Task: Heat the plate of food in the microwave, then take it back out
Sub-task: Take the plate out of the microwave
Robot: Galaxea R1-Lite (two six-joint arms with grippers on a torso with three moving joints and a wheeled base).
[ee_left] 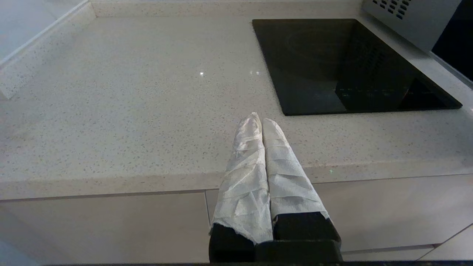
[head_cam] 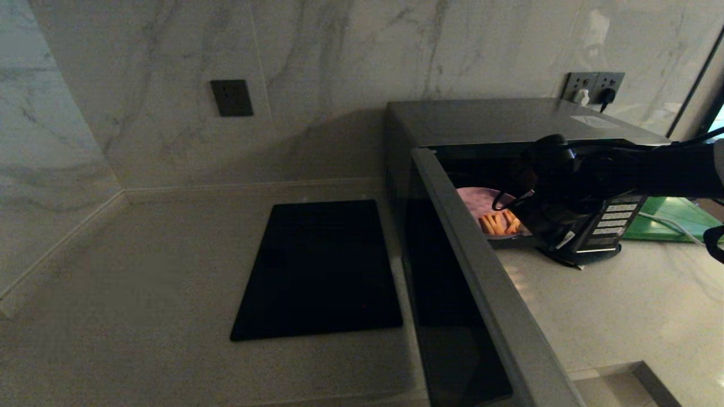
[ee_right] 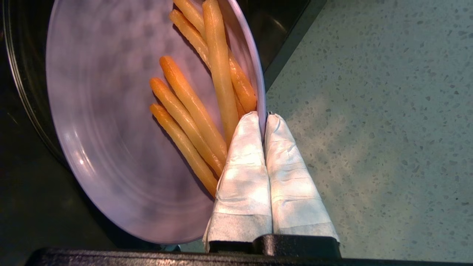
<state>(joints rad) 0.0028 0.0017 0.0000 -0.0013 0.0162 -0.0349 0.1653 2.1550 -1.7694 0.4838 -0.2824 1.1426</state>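
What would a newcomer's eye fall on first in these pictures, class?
The pale lilac plate of food, holding orange-tan sticks, sits at the mouth of the open microwave, its rim pinched by the right hand. Left of the microwave, a flat black slab lies on the pale countertop.

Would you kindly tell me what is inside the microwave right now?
The microwave stands open with the plate of food at its mouth, its rim pinched by the right tool. The right arm covers the rest of the cavity.
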